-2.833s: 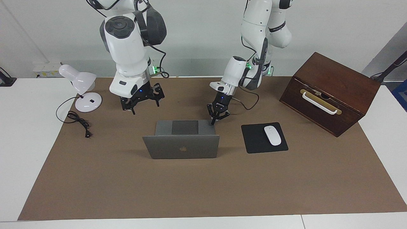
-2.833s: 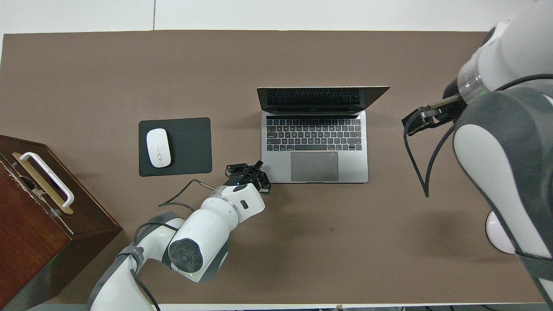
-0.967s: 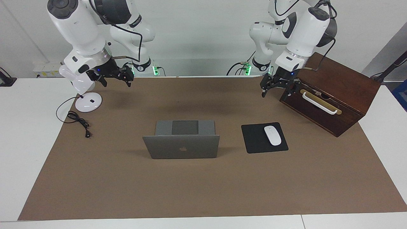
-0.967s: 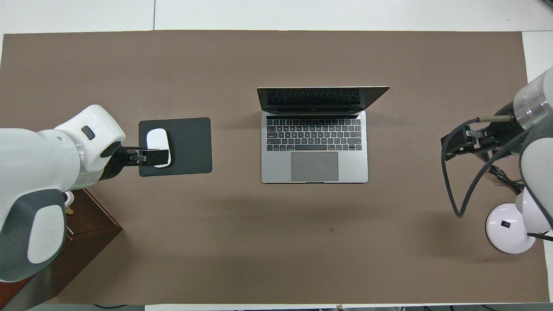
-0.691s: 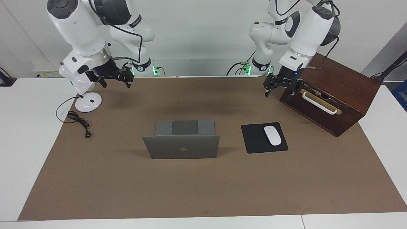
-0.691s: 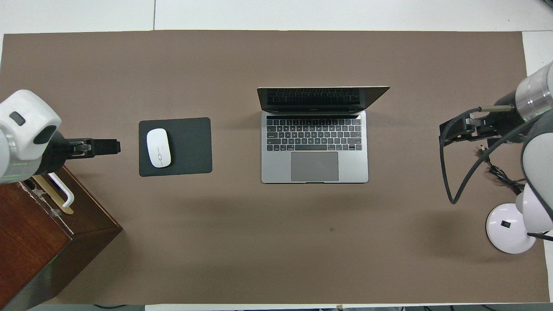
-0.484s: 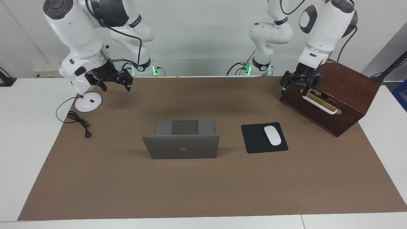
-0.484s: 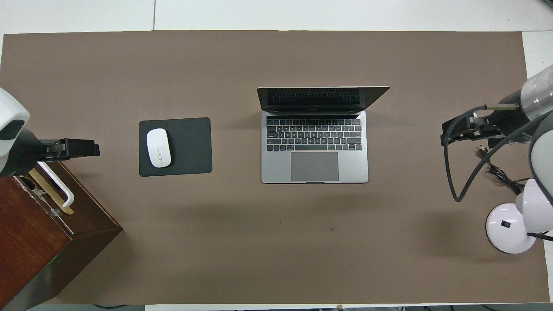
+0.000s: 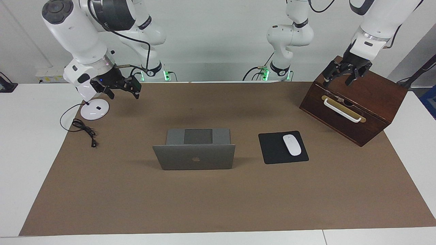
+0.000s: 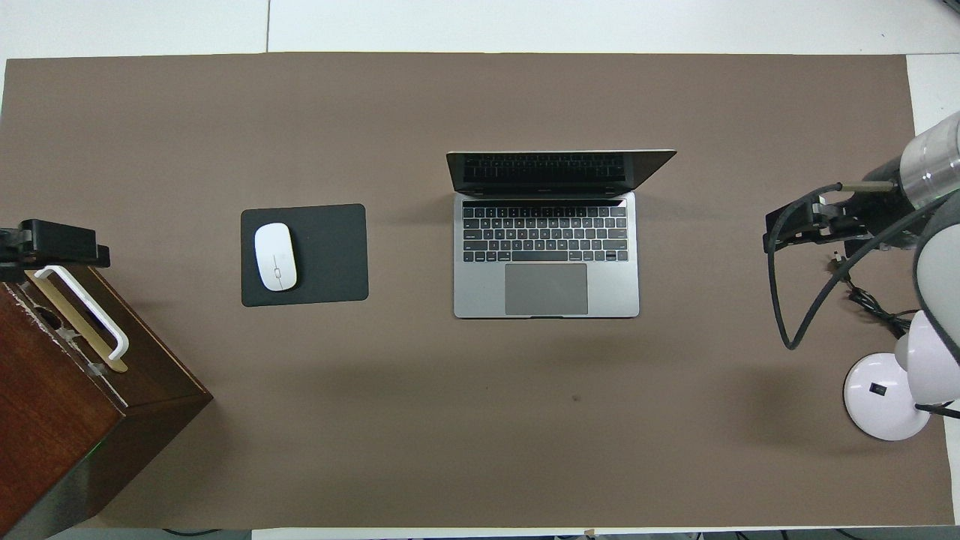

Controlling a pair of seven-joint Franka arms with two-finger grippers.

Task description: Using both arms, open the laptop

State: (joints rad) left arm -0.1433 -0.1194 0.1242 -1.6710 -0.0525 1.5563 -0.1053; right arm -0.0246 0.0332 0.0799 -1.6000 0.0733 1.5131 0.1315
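the laptop sits in the middle of the brown mat, its lid standing up and its keyboard facing the robots, as the overhead view shows plainly — so by my judgement the opening is done and nothing more needs lifting. its base lies flat on the mat, with nothing touching it.

both arms are raised and well apart from it, probably to leave the open lid clear. the left gripper hangs over the top of the wooden box at the left arm's end of the table, above the box's white handle; its fingers look spread and hold nothing. the right gripper hangs over the mat near the white desk lamp at the right arm's end; its fingers also look parted and empty.

the mouse rests on the black mouse pad beside the laptop, toward the left arm's end. the lamp's black cord lies loose on the mat, away from the laptop.

each arm keeps to its own end of the table — a waiting pose, as i judge it.
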